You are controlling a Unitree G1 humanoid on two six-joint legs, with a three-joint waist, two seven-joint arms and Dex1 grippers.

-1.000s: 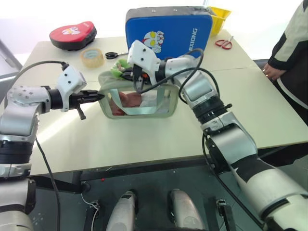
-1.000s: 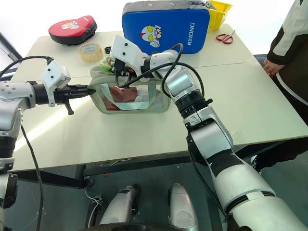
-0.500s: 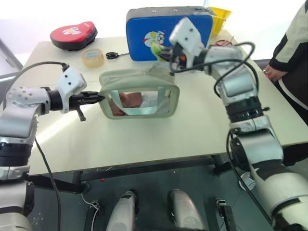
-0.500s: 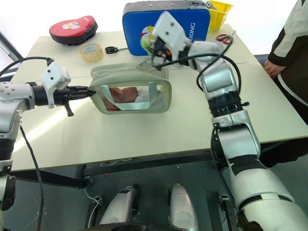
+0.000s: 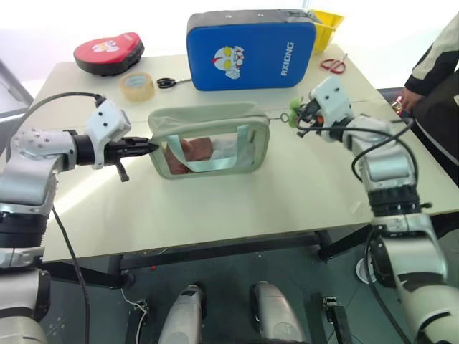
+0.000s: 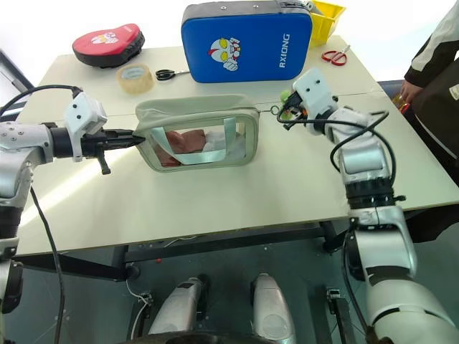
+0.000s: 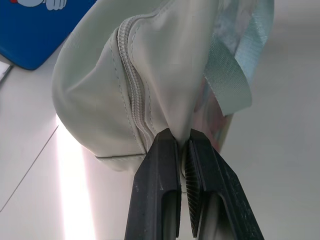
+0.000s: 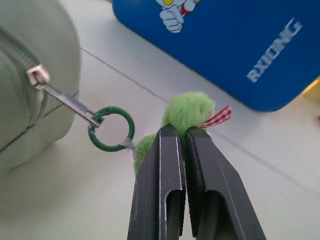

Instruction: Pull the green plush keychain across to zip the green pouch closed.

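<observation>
Right wrist view: right gripper (image 8: pixel 182 137) is clenched on the green plush keychain (image 8: pixel 187 112), just past the pouch's right end. Left gripper (image 7: pixel 182 145) pinches the left end of the green pouch (image 5: pixel 208 140), upright on the surface (image 5: pixel 237 201).

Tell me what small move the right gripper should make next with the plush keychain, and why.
Probably let go. The right gripper is shut on the green plush keychain, and the zipper pull already sits at the pouch's right end, stretched taut past it. The green pouch looks zipped along its top while the left gripper pinches its other end. Pulling further would only drag the pouch.
</observation>
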